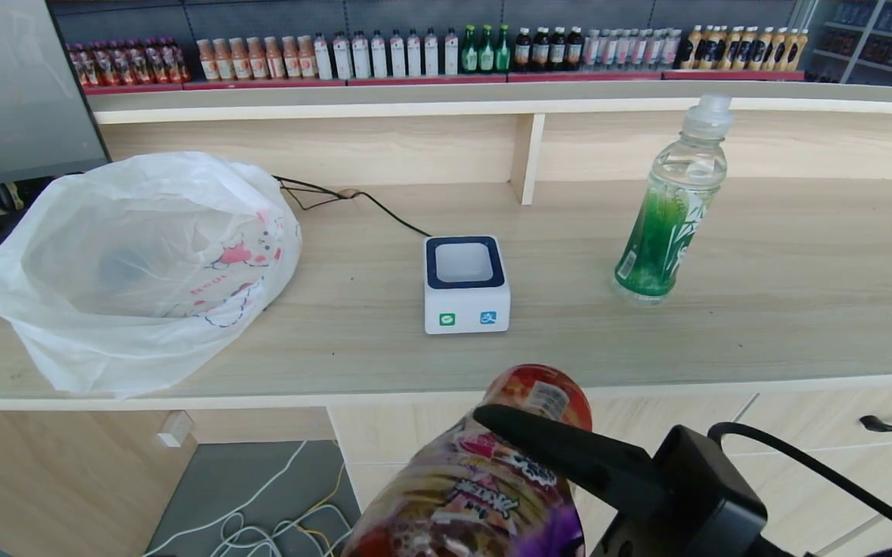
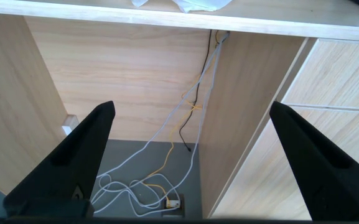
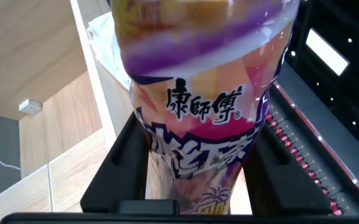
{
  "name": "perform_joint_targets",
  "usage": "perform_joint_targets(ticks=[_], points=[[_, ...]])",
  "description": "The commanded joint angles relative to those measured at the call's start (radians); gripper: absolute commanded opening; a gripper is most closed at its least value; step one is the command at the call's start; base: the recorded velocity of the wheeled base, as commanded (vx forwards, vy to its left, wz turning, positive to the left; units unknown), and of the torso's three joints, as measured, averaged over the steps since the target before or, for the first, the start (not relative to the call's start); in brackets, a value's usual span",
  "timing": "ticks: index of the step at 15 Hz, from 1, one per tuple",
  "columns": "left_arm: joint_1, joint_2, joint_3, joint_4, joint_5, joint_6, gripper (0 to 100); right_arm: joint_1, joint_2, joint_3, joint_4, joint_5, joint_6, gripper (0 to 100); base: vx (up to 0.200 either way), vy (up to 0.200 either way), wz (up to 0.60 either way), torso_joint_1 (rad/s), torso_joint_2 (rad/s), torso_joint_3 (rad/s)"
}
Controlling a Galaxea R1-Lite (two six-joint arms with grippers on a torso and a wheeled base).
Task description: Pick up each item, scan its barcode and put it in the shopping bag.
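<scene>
Clamping the right gripper (image 3: 198, 158) on a colourful drink bottle (image 1: 461, 480) and holding it tilted just outside the front edge of the counter (image 1: 763, 325). Hanging the left gripper (image 2: 191, 109) below that edge, fingers wide apart and gripping nothing, facing loose cables (image 2: 145, 183) on the floor. Finding the scanner (image 1: 466, 284) sitting mid-counter near the front edge, the shopping bag (image 1: 144, 263) lying open at the left end, and a green bottle (image 1: 670, 209) standing upright toward the right. Noting rows of bottles (image 1: 430, 50) lining a shelf beyond the back edge.
</scene>
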Motion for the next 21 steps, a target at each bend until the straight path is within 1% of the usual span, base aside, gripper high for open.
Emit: perform_joint_targets(ticks=[1,2,3,6,8,9,12,13,14,15,16,18,20,21], points=[[0.0,0.0,0.0,0.0,0.0,0.0,100,-0.047,-0.002,-0.01,-0.001,0.0,0.041,0,0.0,0.0,0.0,0.0,0.0,0.0],[0.0,0.0,0.0,0.0,0.0,0.0,100,-0.072,-0.013,-0.021,-0.001,0.001,0.088,0,0.0,0.0,0.0,0.0,0.0,0.0],[0.0,0.0,0.0,0.0,0.0,0.0,100,-0.083,-0.014,-0.026,-0.001,0.003,0.159,0,0.0,0.0,0.0,0.0,0.0,0.0],[0.0,0.0,0.0,0.0,0.0,0.0,100,-0.122,-0.013,-0.033,-0.001,0.009,0.315,0,0.0,0.0,0.0,0.0,0.0,0.0],[0.0,0.0,0.0,0.0,0.0,0.0,100,-0.124,-0.007,-0.035,-0.001,-0.002,0.435,0,0.0,0.0,0.0,0.0,0.0,0.0],[0.0,0.0,0.0,0.0,0.0,0.0,100,-0.124,-0.002,-0.061,-0.001,-0.034,0.521,0,0.0,0.0,0.0,0.0,0.0,0.0],[0.0,0.0,0.0,0.0,0.0,0.0,100,-0.126,0.009,-0.15,-0.001,-0.135,0.654,0,0.0,0.0,0.0,0.0,0.0,0.0],[0.0,0.0,0.0,0.0,0.0,0.0,100,-0.132,0.012,-0.158,-0.001,-0.191,0.739,0,0.0,0.0,0.0,0.0,0.0,0.0],[0.0,0.0,0.0,0.0,0.0,0.0,100,-0.153,0.015,-0.158,-0.001,-0.246,0.806,0,0.0,0.0,0.0,0.0,0.0,0.0],[0.0,0.0,0.0,0.0,0.0,0.0,100,-0.201,0.022,-0.164,-0.001,-0.252,0.848,0,0.0,0.0,0.0,0.0,0.0,0.0],[0.0,0.0,0.0,0.0,0.0,0.0,100,-0.233,0.022,-0.165,-0.001,-0.237,0.889,0,0.0,0.0,0.0,0.0,0.0,0.0],[0.0,0.0,0.0,0.0,0.0,0.0,100,-0.316,0.026,-0.176,-0.001,-0.241,0.97,0,0.0,0.0,0.0,0.0,0.0,0.0],[0.0,0.0,0.0,0.0,0.0,0.0,100,-0.425,0.049,-0.193,-0.001,-0.237,1.009,0,0.0,0.0,0.0,0.0,0.0,0.0],[0.0,0.0,0.0,0.0,0.0,0.0,100,-0.452,0.058,-0.208,-0.001,-0.237,1.016,0,0.0,0.0,0.0,0.0,0.0,0.0]])
